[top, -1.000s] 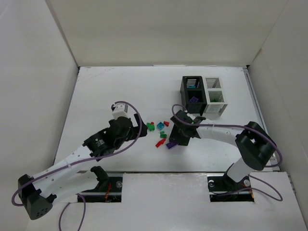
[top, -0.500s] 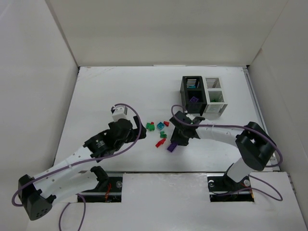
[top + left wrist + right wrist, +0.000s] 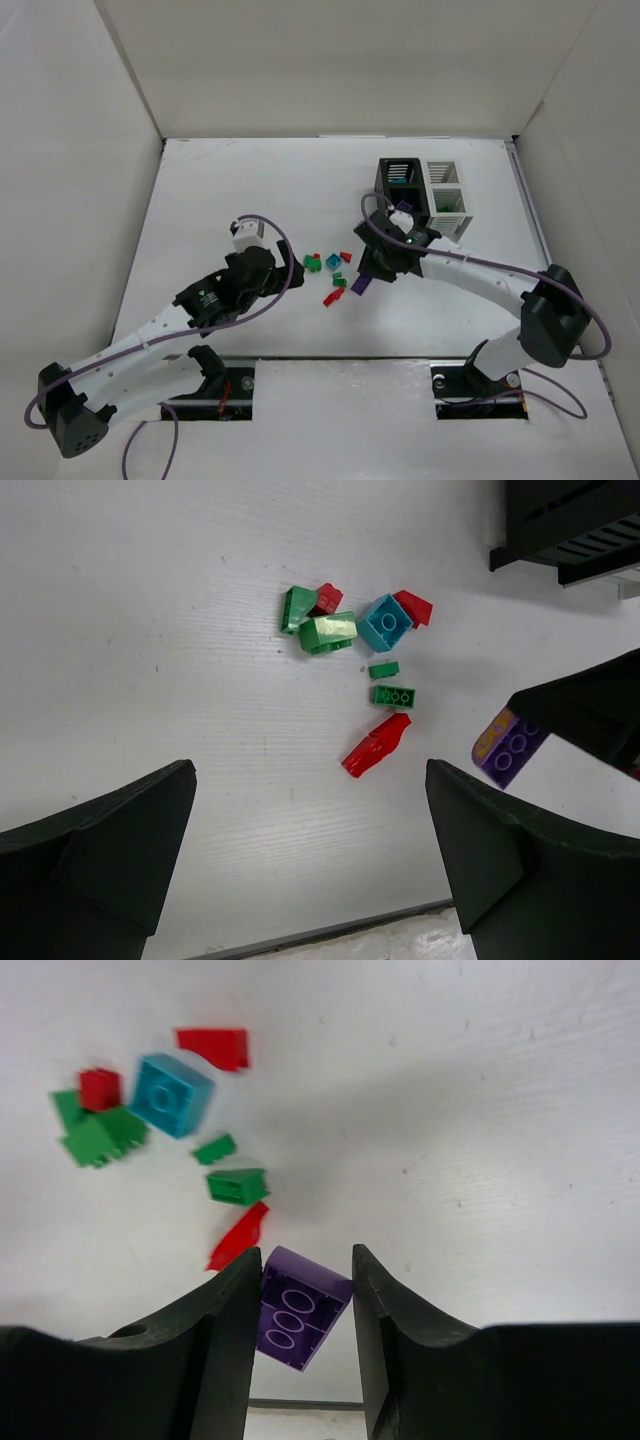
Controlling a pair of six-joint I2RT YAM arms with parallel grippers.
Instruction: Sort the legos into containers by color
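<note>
My right gripper (image 3: 367, 277) is shut on a purple lego (image 3: 299, 1306), which sits tilted between the two fingers (image 3: 236, 1305) above the table; the left wrist view shows the same purple lego (image 3: 509, 748). Loose legos lie in a small cluster left of it: green (image 3: 326, 632), teal (image 3: 385, 622) and a red one (image 3: 377, 746) nearest the held brick. The black container (image 3: 402, 190) and white container (image 3: 446, 198) stand joined beyond the right gripper, and something purple (image 3: 403, 210) lies in the black one. My left gripper (image 3: 308, 780) is open, left of the cluster, holding nothing.
The cluster of legos (image 3: 326, 266) sits mid-table between the two arms. White walls enclose the table on the left, back and right. A purple cable (image 3: 270, 228) loops over the left wrist.
The right gripper's jaws have narrowed onto the purple lego and carried it a little up and away, toward the containers. The left arm has barely moved.
</note>
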